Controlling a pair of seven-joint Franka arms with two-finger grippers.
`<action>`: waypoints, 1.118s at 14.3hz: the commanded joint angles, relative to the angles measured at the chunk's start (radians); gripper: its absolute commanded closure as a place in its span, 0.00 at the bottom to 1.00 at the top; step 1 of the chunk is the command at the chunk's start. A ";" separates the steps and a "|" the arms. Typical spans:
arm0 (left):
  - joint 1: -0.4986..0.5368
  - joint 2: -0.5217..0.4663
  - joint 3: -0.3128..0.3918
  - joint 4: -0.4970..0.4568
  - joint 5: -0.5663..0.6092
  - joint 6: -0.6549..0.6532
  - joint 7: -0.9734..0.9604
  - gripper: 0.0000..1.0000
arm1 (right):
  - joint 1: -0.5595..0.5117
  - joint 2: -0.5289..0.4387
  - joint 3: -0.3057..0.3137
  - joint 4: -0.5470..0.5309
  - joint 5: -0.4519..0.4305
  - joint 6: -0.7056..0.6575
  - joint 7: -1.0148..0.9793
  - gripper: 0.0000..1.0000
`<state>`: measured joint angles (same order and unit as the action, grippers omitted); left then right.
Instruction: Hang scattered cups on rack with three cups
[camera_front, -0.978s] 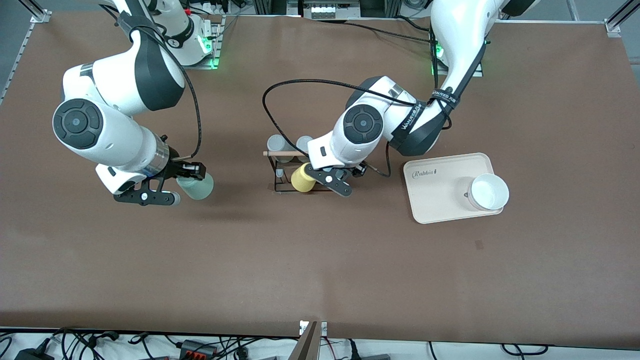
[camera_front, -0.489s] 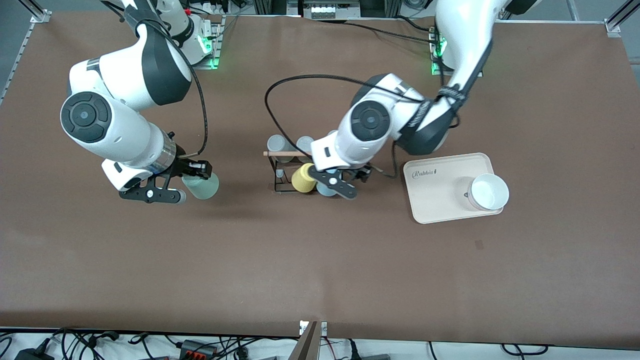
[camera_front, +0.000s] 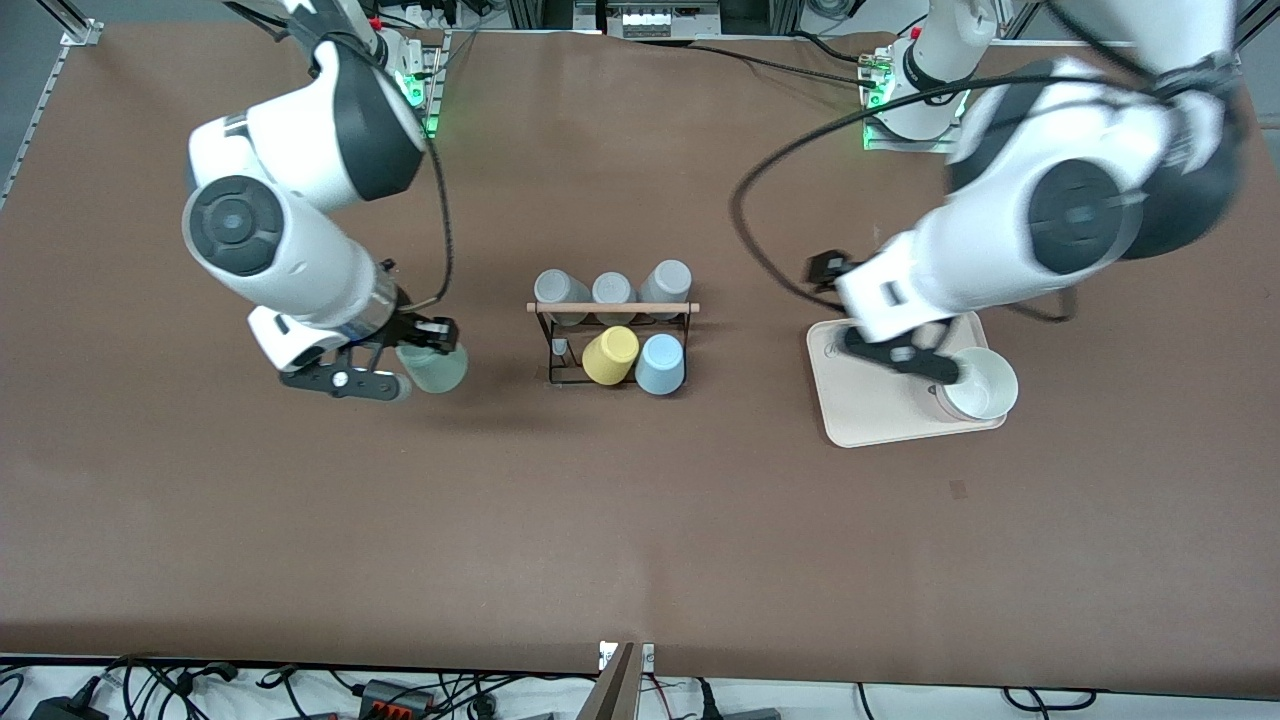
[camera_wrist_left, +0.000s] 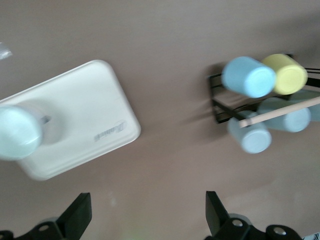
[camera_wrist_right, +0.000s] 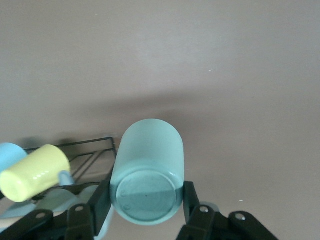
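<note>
Clamping the sage cup (camera_wrist_right: 146, 172), right gripper (camera_wrist_right: 145, 200).

Brown table (camera_front: 640, 520) | black wire rack (camera_front: 612, 345) stands at its middle | beige tray (camera_front: 870, 400) lies flat beside the rack, toward the left arm's end, well apart from it | both rest directly on the tabletop

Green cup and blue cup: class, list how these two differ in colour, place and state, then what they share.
The green cup is pale sage; the blue cup is light blue. The green cup is held in the right gripper over bare table; the blue cup hangs on the rack beside the yellow cup, with no gripper on it. Both are small tapered cups without handles.
</note>
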<state>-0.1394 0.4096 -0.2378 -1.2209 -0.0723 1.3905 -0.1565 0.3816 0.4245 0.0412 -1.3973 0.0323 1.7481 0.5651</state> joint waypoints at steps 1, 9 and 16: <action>0.093 -0.054 -0.001 -0.032 0.086 -0.053 0.012 0.00 | 0.075 0.082 -0.001 0.101 0.006 -0.009 0.114 0.69; 0.204 -0.273 -0.005 -0.396 0.128 0.205 0.014 0.00 | 0.178 0.161 -0.001 0.124 0.005 0.071 0.277 0.69; 0.253 -0.235 0.005 -0.327 0.126 0.199 0.011 0.00 | 0.200 0.220 -0.001 0.115 -0.003 0.079 0.303 0.69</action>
<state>0.0885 0.1731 -0.2318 -1.5704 0.0377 1.5870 -0.1494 0.5697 0.6145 0.0439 -1.3102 0.0325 1.8285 0.8458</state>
